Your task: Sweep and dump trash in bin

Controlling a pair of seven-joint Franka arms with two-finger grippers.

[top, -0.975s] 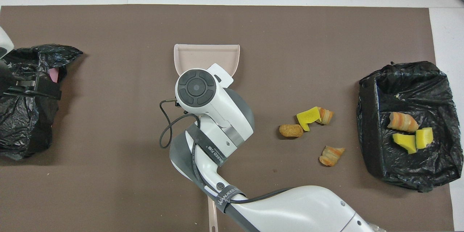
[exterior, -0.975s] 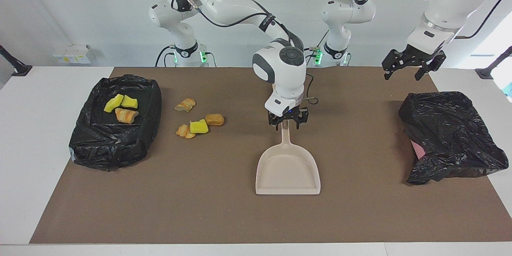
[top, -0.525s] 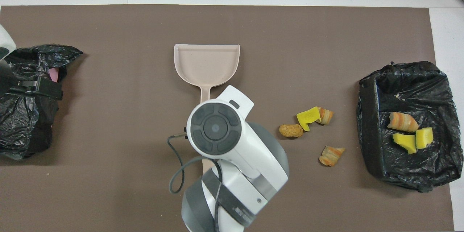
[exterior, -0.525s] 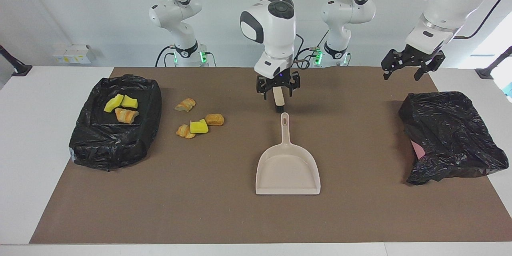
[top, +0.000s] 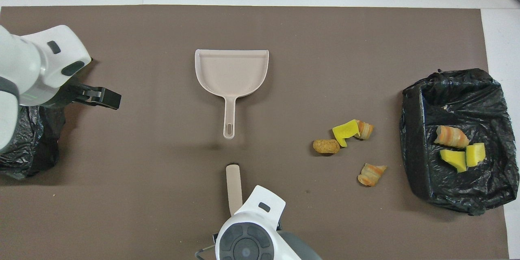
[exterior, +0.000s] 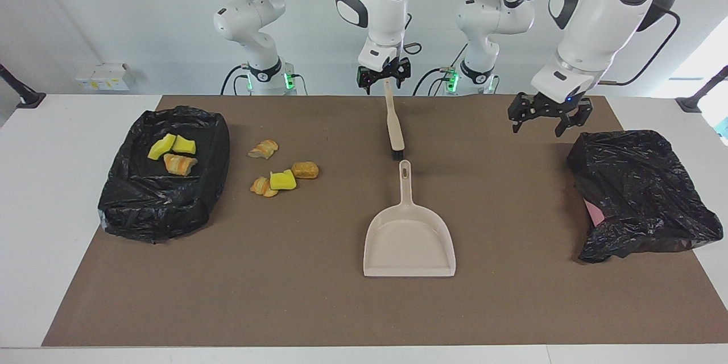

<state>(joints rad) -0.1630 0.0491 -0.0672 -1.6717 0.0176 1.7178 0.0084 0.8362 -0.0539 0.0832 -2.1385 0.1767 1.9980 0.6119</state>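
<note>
Brown mat covers the worktop; right gripper [exterior: 383, 77] hangs jaws spread over the brush [exterior: 393, 125], left gripper [exterior: 544, 116] spread too beside the crumpled black bag [exterior: 637, 187]. Loose trash [exterior: 282, 173] sits between dustpan [exterior: 409, 239] and lined bin [exterior: 162, 173] — looks light and squishy, so I'd sweep it, gripping the brush's stiff handle.

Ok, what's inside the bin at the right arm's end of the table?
In the black-lined bin lie two yellow sponge pieces and one orange bread chunk. Whether the crumpled liner's folds cover more cannot be seen.
</note>
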